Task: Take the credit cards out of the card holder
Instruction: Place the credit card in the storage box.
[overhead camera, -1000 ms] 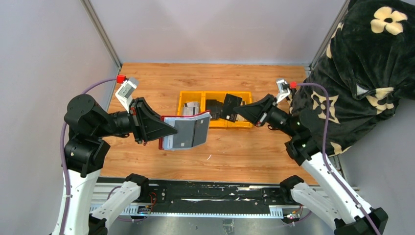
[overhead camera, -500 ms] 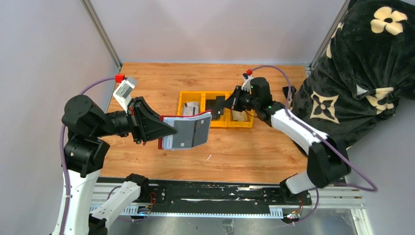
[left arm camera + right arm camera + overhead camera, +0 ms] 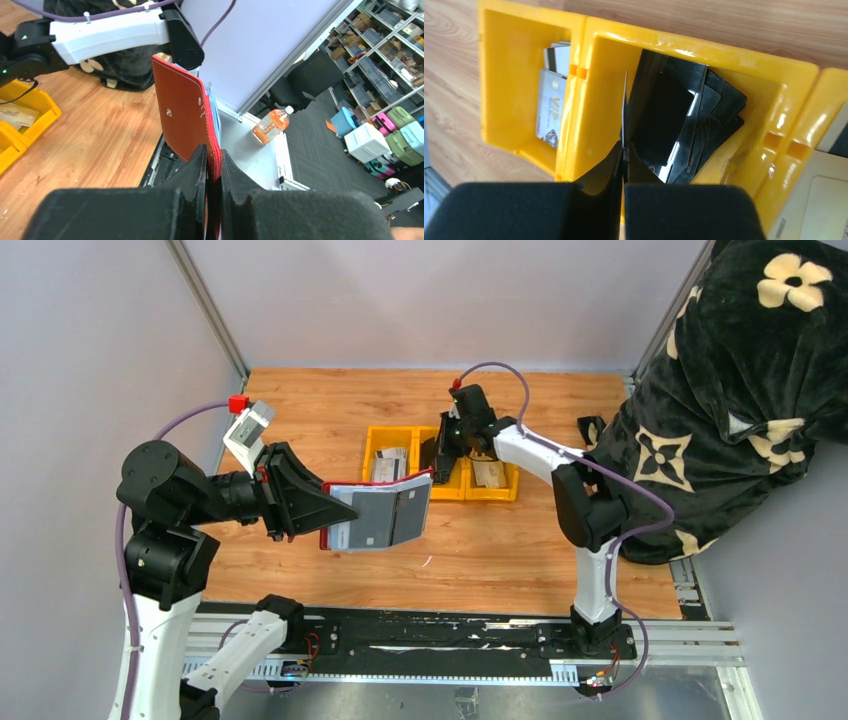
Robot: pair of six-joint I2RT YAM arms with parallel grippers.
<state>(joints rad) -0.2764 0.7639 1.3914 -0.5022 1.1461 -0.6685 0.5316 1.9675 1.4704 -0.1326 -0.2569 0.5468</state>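
Note:
My left gripper (image 3: 322, 512) is shut on the dark-red card holder (image 3: 380, 516) and holds it open above the table, grey lining facing up. In the left wrist view the holder (image 3: 182, 112) stands edge-on between the jaws (image 3: 214, 160), with a snap on its outer side. My right gripper (image 3: 441, 454) is over the yellow tray's middle compartment, shut on a thin dark card (image 3: 624, 110) seen edge-on. Several black cards (image 3: 684, 125) lie in that compartment. Grey-white cards (image 3: 549, 105) lie in the left compartment and a tan-gold card (image 3: 819, 205) in the right one.
The yellow three-compartment tray (image 3: 490, 497) sits at mid-table. A black plush blanket with cream flowers (image 3: 740, 370) fills the right side. A small white scrap (image 3: 427, 561) lies on the wood near the front. Grey walls stand at the left and back.
My right arm has come down to the tray's middle compartment, carrying the dark card. My left gripper with the card holder has hardly moved.

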